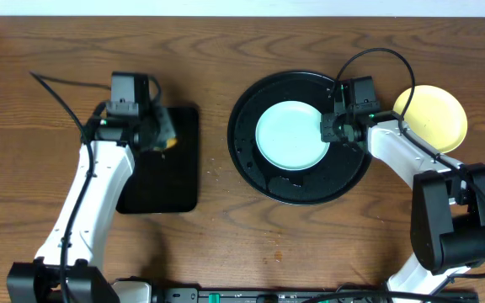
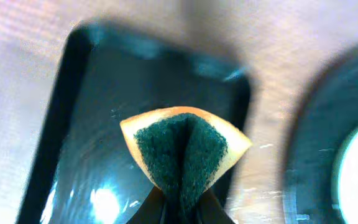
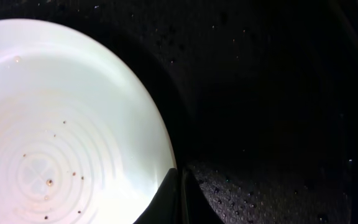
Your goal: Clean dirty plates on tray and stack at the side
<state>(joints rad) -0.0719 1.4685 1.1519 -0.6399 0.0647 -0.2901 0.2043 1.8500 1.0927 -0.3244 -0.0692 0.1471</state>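
Left fingers (image 2: 156, 211) pinching sponge (image 2: 179, 155) over rectangular tray (image 2: 92, 124); right fingers (image 3: 163, 202) closed, seemingly at mint plate (image 3: 73, 124) rim

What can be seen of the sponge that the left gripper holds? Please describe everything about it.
The sponge has two layers: a yellow-orange foam body and a dark green, rough scouring pad. The left gripper is shut on one edge, so the green face folds inward along a middle crease and the foam corners spread to both sides. It is over the rectangular black tray; it does not touch the tray.
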